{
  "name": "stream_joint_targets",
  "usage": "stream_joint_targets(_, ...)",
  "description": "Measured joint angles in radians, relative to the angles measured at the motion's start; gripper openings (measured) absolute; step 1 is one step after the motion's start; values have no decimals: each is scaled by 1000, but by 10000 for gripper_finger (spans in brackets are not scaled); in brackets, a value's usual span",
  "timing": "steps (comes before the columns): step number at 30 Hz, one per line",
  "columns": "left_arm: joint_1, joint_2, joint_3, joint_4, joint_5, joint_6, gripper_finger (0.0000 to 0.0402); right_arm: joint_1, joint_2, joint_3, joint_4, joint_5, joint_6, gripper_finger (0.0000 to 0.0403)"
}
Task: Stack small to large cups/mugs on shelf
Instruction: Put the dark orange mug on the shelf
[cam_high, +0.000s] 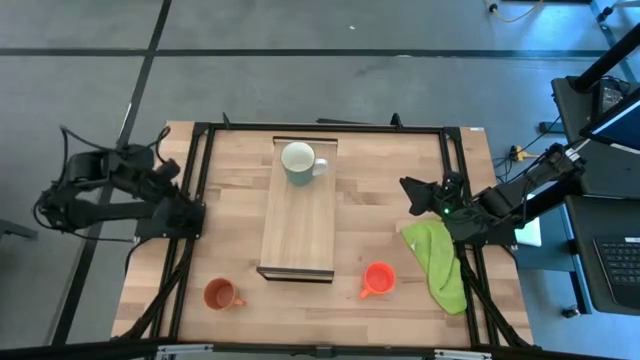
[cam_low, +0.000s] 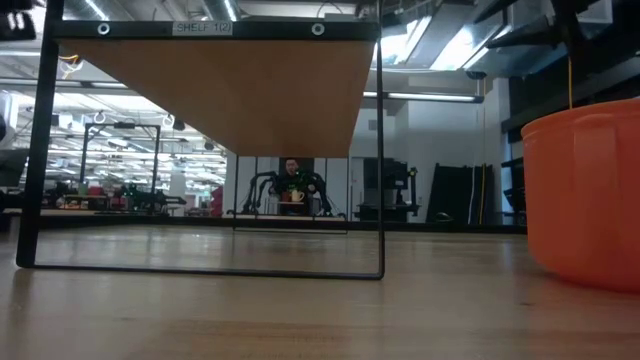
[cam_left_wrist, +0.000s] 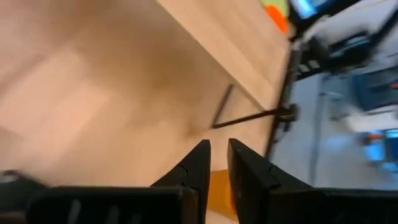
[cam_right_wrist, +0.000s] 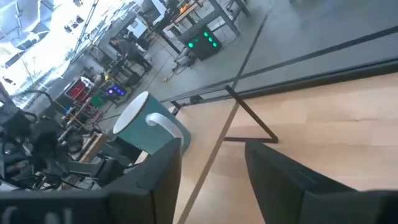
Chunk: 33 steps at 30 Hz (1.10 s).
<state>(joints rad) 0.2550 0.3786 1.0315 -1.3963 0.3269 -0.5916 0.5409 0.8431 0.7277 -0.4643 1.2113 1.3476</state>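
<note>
The pale grey-green mug (cam_high: 300, 163) stands upright on the far end of the light-wood shelf (cam_high: 297, 225); it also shows in the right wrist view (cam_right_wrist: 149, 127). The brownish-orange mug (cam_high: 220, 294) stands on the table near its front left. The bright orange-red mug (cam_high: 378, 279) stands on the table to the right of the shelf's near end, and looms large in the low view (cam_low: 585, 195). My left gripper (cam_high: 188, 212) is shut and empty at the table's left edge. My right gripper (cam_high: 415, 192) is open and empty over the table's right side.
A green cloth (cam_high: 440, 262) lies crumpled at the table's right edge beside the orange-red mug. The shelf stands on thin black legs (cam_low: 381, 150), with open room beneath it. Bare tabletop lies between the shelf and both arms.
</note>
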Motion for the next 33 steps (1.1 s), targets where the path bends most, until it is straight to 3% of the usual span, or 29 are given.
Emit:
stream_joint_targets(3, 0, 93, 105, -52, -69, 62, 50, 0, -11, 0, -15, -1, 0, 179)
stream_joint_targets(6, 0, 166, 195, 16, -64, 102, 50, 0, -16, 0, -25, -1, 0, 179)
stream_joint_targets(14, 0, 201, 347, 648, 151, 152, 50, 0, -17, 0, -26, -1, -13, 179)
stream_joint_targets(18, 0, 203, 346, 951, 310, 65, 50, 0, -17, 0, -24, -1, -13, 179)
stream_joint_targets(22, 0, 233, 345, 1201, 334, -58, 50, 0, -17, 0, -15, -1, -13, 179)
stream_joint_targets(26, 0, 285, 345, 1453, 233, -86, 50, 0, -17, 1, -11, -1, -13, 179)
stream_joint_targets(33, 0, 347, 344, 1532, -308, 116, 50, 0, -16, 1, -6, -1, -15, 179)
